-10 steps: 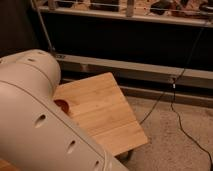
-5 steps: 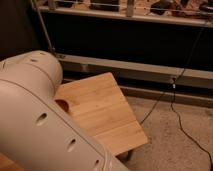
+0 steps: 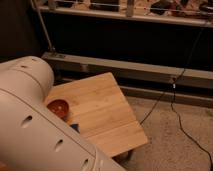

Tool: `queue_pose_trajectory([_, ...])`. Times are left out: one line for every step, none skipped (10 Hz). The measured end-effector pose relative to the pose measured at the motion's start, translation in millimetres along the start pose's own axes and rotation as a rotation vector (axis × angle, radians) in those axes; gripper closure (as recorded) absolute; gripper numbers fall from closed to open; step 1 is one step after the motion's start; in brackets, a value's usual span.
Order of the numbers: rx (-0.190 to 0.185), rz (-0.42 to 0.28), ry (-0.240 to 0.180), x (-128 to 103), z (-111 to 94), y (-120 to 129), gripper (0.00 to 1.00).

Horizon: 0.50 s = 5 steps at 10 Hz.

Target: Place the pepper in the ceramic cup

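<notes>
We cannot find the small orange tapered pepper, nor the ceramic cup; the bulky white robot arm [image 3: 30,130] may hide both. The gripper is out of view too (its state we cannot tell). A round red-orange bowl [image 3: 58,106] shows on the pale wooden tabletop [image 3: 107,112]. We judge this the carrying step; next, release the pepper.

White arm [image 3: 30,117], red-orange bowl [image 3: 58,106], pale wood-grain board [image 3: 106,111]; jaws out of view.
</notes>
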Motion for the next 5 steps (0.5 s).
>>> queue_pose_trajectory([-0.005, -0.01, -0.006, -5.3, 2.3, 2.5, 1.0])
queue_pose_trajectory([-0.012, -0.011, -0.012, -7.9, 3.9, 3.9, 1.0])
queue_pose_trajectory([-0.021, -0.008, -0.017, -8.7, 5.8, 5.0, 1.0])
queue_pose_trajectory([-0.032, -0.005, -0.022, -7.6, 7.5, 6.8, 1.0])
queue_pose_trajectory([-0.046, 0.008, -0.025, -4.2, 10.4, 8.2, 1.0])
